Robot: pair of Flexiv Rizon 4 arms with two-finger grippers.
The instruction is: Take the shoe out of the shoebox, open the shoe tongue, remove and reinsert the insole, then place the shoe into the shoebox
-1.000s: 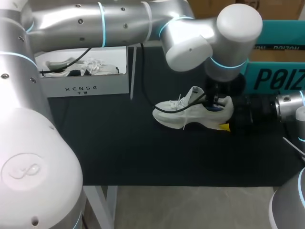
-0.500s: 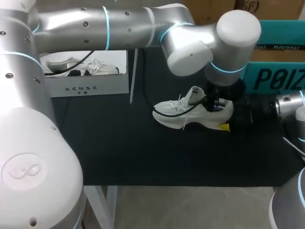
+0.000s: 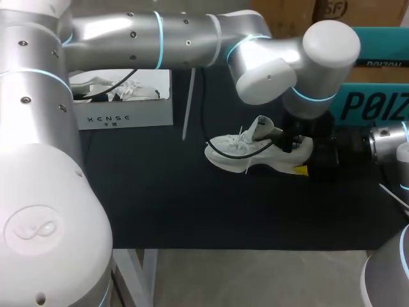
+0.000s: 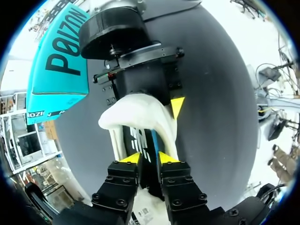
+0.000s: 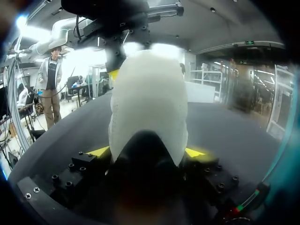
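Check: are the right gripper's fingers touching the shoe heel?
Touching. Right wrist view shows the right gripper with a yellow-tipped finger pressed against each side of the white shoe at its heel.

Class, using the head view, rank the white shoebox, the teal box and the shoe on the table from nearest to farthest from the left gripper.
1. The shoe on the table: the left gripper is at its opening.
2. The teal box: just behind, to the right.
3. The white shoebox: far left, at the back.
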